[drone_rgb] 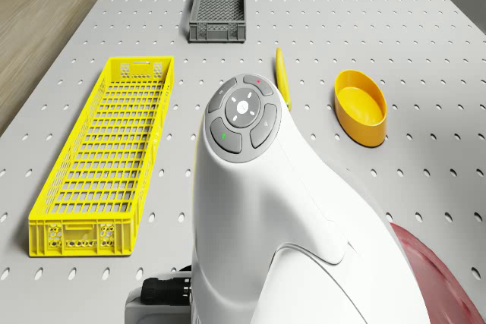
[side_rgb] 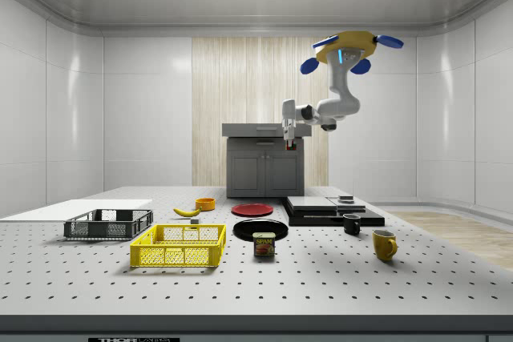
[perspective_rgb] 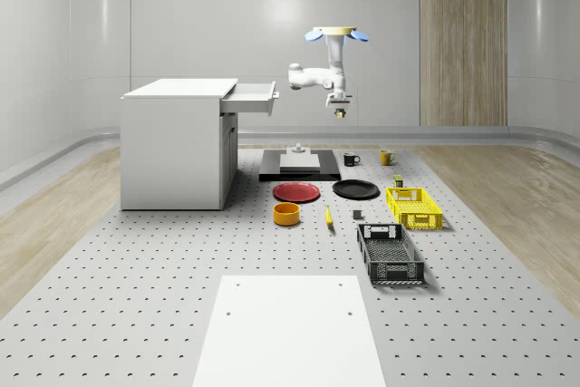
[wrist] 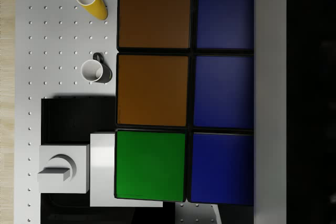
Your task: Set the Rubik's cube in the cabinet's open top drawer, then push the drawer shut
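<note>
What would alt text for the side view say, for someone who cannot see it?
A drone hovers high above a table, its white arm bent down so the gripper holds a Rubik's cube in front of a grey cabinet. On the table lie baskets, plates, mugs and a banana.

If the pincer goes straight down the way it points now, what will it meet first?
Probably the bare table, just beside the black platform with the white blocks; depth is unclear. The pincer holds the Rubik's cube, which would touch first.
</note>
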Tool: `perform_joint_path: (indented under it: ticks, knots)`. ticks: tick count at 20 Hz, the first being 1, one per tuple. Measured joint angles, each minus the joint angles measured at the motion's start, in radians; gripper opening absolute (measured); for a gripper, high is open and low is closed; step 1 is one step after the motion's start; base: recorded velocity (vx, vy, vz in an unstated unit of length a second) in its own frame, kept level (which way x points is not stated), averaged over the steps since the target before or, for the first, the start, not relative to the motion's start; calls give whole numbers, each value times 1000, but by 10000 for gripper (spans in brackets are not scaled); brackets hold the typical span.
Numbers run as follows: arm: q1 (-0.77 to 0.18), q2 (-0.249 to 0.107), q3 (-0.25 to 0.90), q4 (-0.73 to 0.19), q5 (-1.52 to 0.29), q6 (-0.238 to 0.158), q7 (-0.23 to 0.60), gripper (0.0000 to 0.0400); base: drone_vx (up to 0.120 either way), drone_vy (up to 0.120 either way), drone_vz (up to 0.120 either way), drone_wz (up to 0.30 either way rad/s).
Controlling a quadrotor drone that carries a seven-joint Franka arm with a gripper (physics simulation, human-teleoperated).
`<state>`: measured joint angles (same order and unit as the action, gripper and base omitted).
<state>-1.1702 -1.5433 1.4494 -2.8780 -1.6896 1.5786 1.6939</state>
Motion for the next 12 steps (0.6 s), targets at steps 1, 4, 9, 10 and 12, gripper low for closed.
perform_joint_path:
  ticks: [1,4,9,10,12]
  knots:
    - [0,-2,0,0,1,1,0,322,0,-120,120,0]
    - [-1,-6,1,0,2,6,1,322,0,-120,120,0]
    - [-2,-13,2,0,5,12,1,322,0,-120,120,0]
    - [-2,-14,2,0,6,13,1,322,0,-120,120,0]
    - [-2,-17,2,0,7,16,2,322,0,-120,120,0]
